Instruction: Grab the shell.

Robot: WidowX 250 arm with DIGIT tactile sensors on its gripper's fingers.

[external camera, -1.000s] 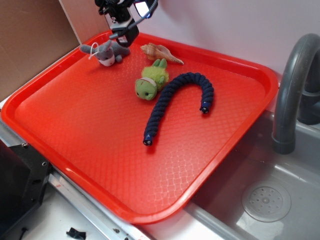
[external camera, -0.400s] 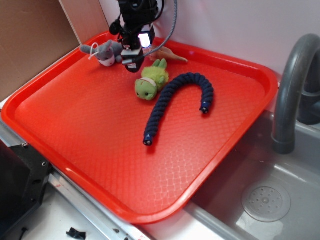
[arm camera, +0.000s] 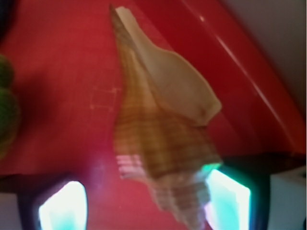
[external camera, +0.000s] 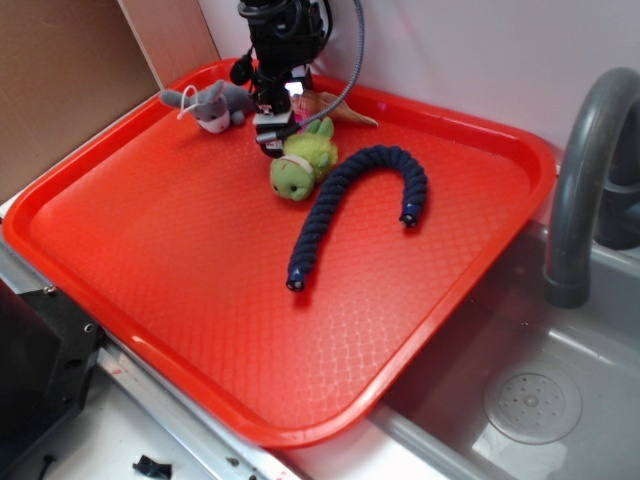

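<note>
Hovering with jaws spread around the tan-and-cream spiral conch shell (arm camera: 163, 139) at the red plastic tray's (external camera: 180, 330) twelve o'clock rim, the gripper (arm camera: 144, 203) has yet to close and lift.

- The gripper (external camera: 274, 122) has dropped from the top edge of the frame down toward the upper middle, now low over the red tray (external camera: 150, 290).
- It has come over the shell (external camera: 345, 112), hiding its wide end (only the pointed tip shows at right).
</note>
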